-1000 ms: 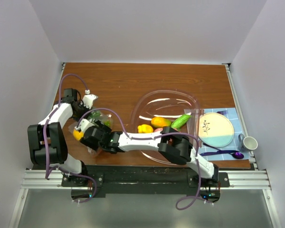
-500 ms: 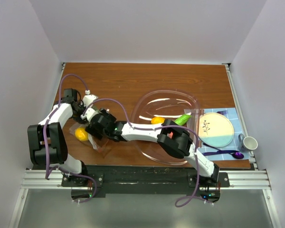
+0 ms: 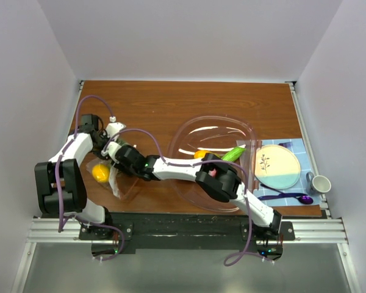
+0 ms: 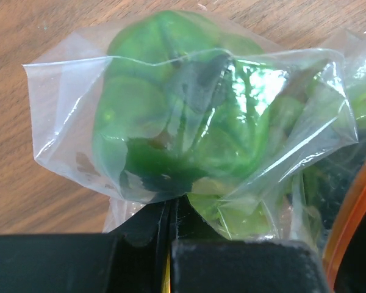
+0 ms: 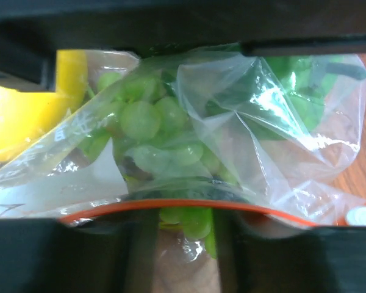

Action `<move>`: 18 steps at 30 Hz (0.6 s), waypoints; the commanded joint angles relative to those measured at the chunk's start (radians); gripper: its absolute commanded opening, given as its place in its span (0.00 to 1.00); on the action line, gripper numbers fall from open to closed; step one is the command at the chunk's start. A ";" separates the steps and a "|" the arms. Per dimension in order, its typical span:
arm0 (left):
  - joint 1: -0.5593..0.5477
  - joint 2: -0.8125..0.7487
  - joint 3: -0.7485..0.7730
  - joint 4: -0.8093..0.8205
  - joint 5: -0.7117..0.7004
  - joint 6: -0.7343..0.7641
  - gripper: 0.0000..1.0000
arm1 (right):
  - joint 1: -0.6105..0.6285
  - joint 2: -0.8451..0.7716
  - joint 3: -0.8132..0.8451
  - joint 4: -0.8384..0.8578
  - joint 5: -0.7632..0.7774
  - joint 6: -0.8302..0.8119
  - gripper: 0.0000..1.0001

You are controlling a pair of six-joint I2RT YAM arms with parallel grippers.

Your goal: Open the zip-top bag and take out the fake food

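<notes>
From above, the small clear crinkly plastic zip-top bag (image 3: 121, 183) lies on the brown wooden counter (image 3: 171, 104) at the near left. A yellow piece of fake food (image 3: 100, 173) shows through it. The left end effector (image 3: 105, 145) and the right end effector (image 3: 117, 152) meet at the bag's far end. To the right, a large clear pinkish plastic bowl (image 3: 219, 117) holds an orange piece and a green piece.

In the left wrist view, the left end effector (image 4: 172, 210) is pinched narrow on a fold of the bag, with green food inside.

In the right wrist view, the right end effector (image 5: 183, 134) is open only a little. The bag, its green grapes (image 5: 146, 122) and its red-orange zip strip (image 5: 189, 204) sit between the jaws.
</notes>
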 commanded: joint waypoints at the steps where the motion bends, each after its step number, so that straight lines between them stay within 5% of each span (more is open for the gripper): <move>1: 0.003 -0.034 -0.001 -0.028 0.033 0.021 0.00 | 0.011 -0.040 -0.066 -0.006 -0.054 0.040 0.17; 2: 0.003 -0.035 -0.001 -0.028 0.033 0.020 0.00 | 0.010 -0.080 -0.086 0.003 -0.050 0.045 0.06; 4: 0.003 -0.036 -0.001 -0.028 0.036 0.018 0.00 | 0.008 -0.118 -0.122 0.022 -0.043 0.051 0.01; 18: 0.005 0.000 -0.022 0.029 0.010 -0.002 0.00 | 0.033 -0.618 -0.542 0.056 -0.039 0.149 0.00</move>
